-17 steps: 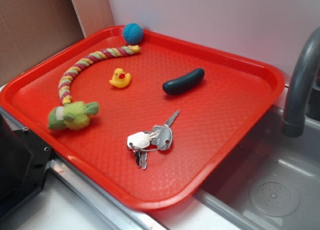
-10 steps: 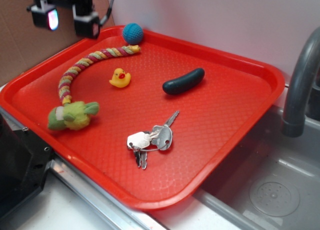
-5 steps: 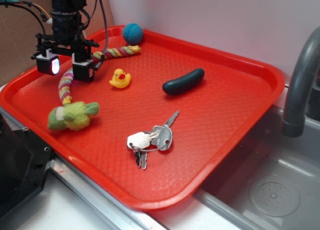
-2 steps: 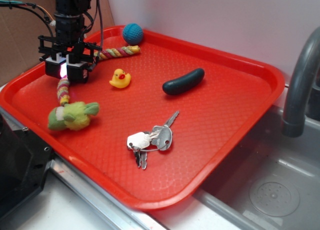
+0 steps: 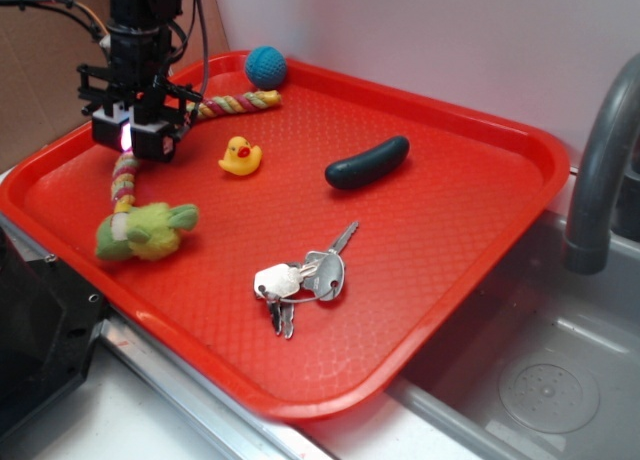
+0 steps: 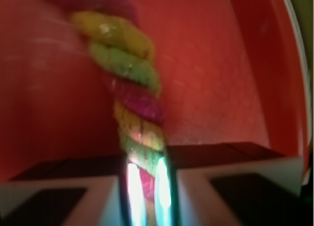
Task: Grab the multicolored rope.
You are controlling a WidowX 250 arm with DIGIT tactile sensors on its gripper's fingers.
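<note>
The multicolored rope (image 5: 236, 104) lies curved along the far left of the red tray (image 5: 470, 240), with its fuzzy green tuft (image 5: 145, 230) near the tray's left edge. My gripper (image 5: 131, 140) is down on the rope's bend, and its jaws are shut on the cord. In the wrist view the braided rope (image 6: 128, 86) runs up from between the two closed fingers (image 6: 196, 196), pinched at the gripper (image 6: 145, 189).
A blue knitted ball (image 5: 265, 67) sits at the tray's far corner. A yellow rubber duck (image 5: 240, 156) is just right of the gripper. A dark green pickle toy (image 5: 367, 163) and a bunch of keys (image 5: 300, 280) lie further right. A sink and grey faucet (image 5: 600, 170) are to the right.
My gripper came down from above the tray's far left onto the rope's bend and its jaws have closed on the cord. The rope's lower part has straightened slightly.
</note>
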